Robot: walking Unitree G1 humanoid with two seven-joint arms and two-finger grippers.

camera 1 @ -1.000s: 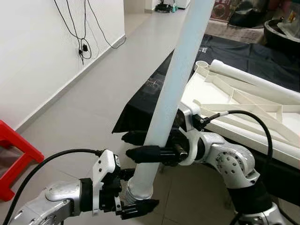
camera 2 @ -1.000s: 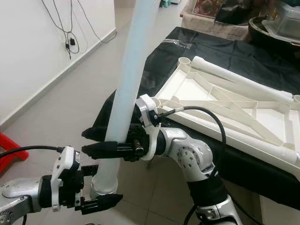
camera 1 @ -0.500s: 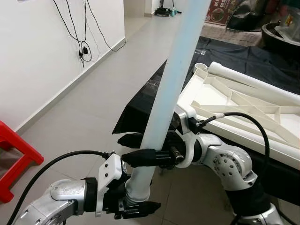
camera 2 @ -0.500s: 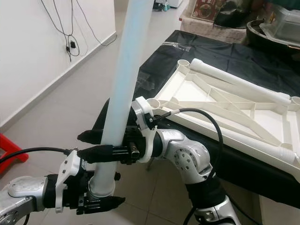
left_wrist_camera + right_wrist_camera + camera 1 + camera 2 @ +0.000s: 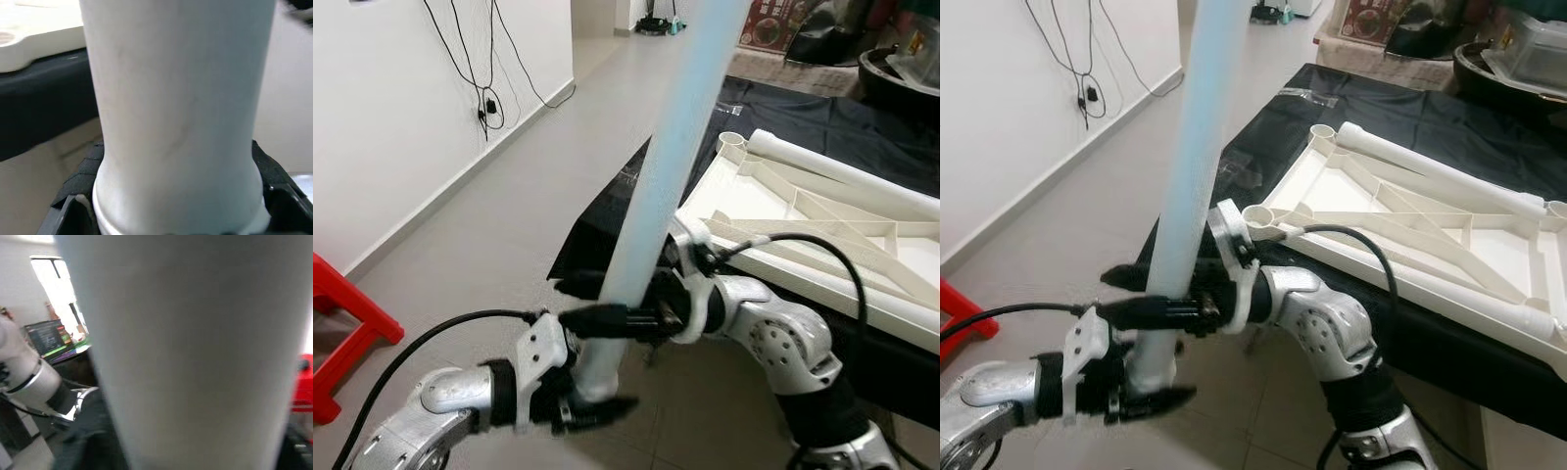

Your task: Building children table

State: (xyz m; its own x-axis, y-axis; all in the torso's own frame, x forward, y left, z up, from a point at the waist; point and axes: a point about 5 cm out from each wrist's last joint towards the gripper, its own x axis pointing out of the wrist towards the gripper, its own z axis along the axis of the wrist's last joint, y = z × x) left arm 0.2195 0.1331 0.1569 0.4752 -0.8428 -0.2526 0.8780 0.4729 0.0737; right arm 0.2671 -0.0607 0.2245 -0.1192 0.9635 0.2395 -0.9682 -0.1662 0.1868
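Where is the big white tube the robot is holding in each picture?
Left eye view: the table leg slants up from bottom centre to the top edge.
Right eye view: it stands left of centre.
Left wrist view: its collared end spans the middle.
Right wrist view: a blurred close-up.
Shared landmark: the upturned white tabletop on black cloth.

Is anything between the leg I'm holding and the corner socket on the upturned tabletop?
Nothing visible blocks it. Both hands, left hand and right hand, grip the white leg, and the near corner socket of the tabletop lies open beside it.
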